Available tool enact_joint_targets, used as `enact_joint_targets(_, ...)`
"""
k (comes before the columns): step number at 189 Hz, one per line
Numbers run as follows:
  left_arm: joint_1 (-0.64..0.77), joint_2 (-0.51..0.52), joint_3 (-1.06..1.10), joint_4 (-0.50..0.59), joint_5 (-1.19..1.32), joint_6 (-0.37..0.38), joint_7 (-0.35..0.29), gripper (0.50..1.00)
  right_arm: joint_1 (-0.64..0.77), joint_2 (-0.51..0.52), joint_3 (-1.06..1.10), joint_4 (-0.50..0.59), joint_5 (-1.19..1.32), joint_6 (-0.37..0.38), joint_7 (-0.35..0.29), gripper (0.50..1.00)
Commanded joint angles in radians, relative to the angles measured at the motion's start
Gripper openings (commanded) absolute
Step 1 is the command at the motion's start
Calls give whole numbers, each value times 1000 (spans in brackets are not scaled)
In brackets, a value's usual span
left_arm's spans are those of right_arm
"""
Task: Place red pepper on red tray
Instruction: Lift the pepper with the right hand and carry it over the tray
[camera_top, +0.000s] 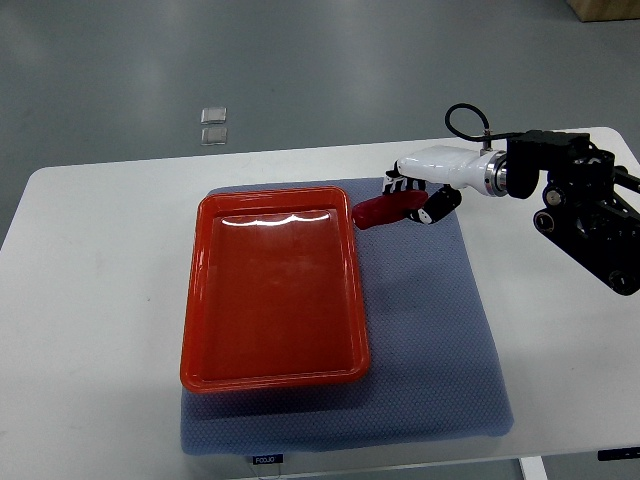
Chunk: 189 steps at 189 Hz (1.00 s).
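A red tray lies on a blue-grey mat on the white table and holds nothing. A red pepper is held just off the tray's far right corner, above the mat. My right hand comes in from the right edge and its fingers are curled around the pepper's right end. The pepper's left tip sticks out toward the tray's rim. The left arm does not show.
The blue-grey mat covers the table's middle under the tray. The white table extends to the left and right. Two small clear squares lie on the grey floor beyond the table's far edge.
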<state>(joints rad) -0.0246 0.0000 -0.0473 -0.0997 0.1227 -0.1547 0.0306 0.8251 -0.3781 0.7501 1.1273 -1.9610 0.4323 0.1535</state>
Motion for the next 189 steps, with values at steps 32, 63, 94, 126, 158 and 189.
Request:
enact_joint_targets(32,0,0,0,0,0,0,0,1000,57,142,-64,8,-24,11,-3,500)
enact_joint_targets(63,0,0,0,0,0,0,0,1000,78,255,-158,5,-81,11,-3,500)
enact_joint_targets(94,0,0,0,0,0,1,0,1000,77,364,-189,-32,-167,11,-3,500)
enact_joint_targets(126,0,0,0,0,0,1,0,1000,80,378,-193,-109,-199,-3,-3,500)
enact_joint_targets(158,0,0,0,0,0,1,0,1000,78,378,-195,-152,-199,-55,-29,551)
enact_joint_targets(189,0,0,0,0,0,0,0,1000,78,378,-195,-176,-196,-83,-31,680)
